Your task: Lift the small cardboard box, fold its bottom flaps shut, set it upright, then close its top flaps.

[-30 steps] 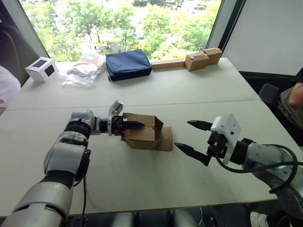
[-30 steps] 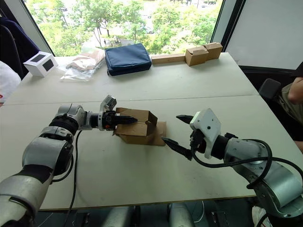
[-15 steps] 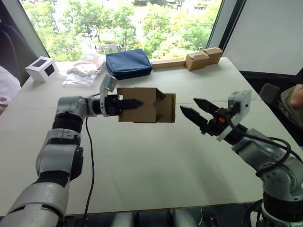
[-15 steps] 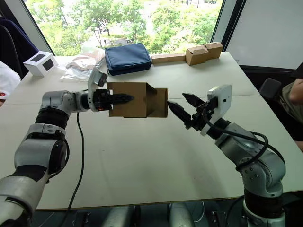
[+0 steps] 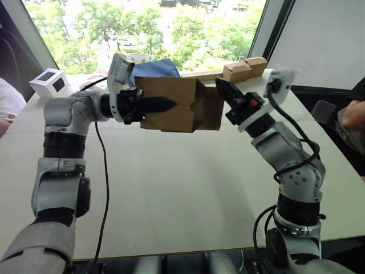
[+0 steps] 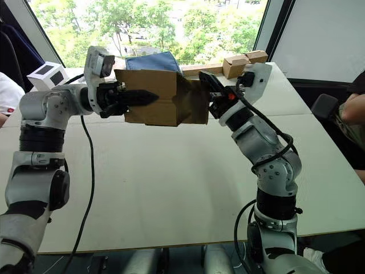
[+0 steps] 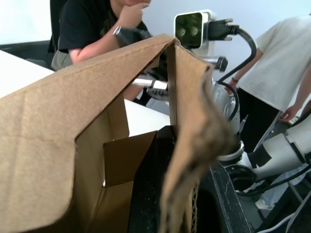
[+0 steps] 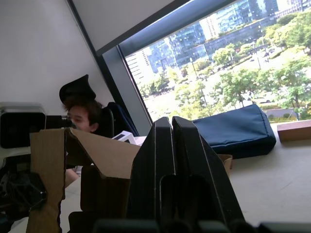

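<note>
Left gripper [image 5: 157,105]: black fingers pinched on a side wall of the small cardboard box [image 5: 174,104], one finger outside and one inside, carrying the box's whole weight.
Right gripper [image 5: 226,91]: fingers pressed together with nothing between them, tips laid against the open end of the box.
Box position: raised well above the table [image 5: 188,188], lying on its side between the two grippers, one open end toward the right arm.
Step in hand: folding the bottom flaps [image 5: 210,106]; by this reading the lift is done and the closing has just begun.
Flap state: the panels at the right-facing end stand partly outward, none flat across the opening. In the left wrist view one flap [image 7: 192,141] hangs bent and creased at its edge.
Next move: likely a sideways push by the right fingertips to swing a flap across the opening, while the left grip resists the push so the box does not twist.
Box appearance: plain brown corrugated board, unmarked, hollow.
Background: a blue bag [image 5: 162,67] and tan cardboard blocks [image 5: 242,69] at the far table edge.
</note>
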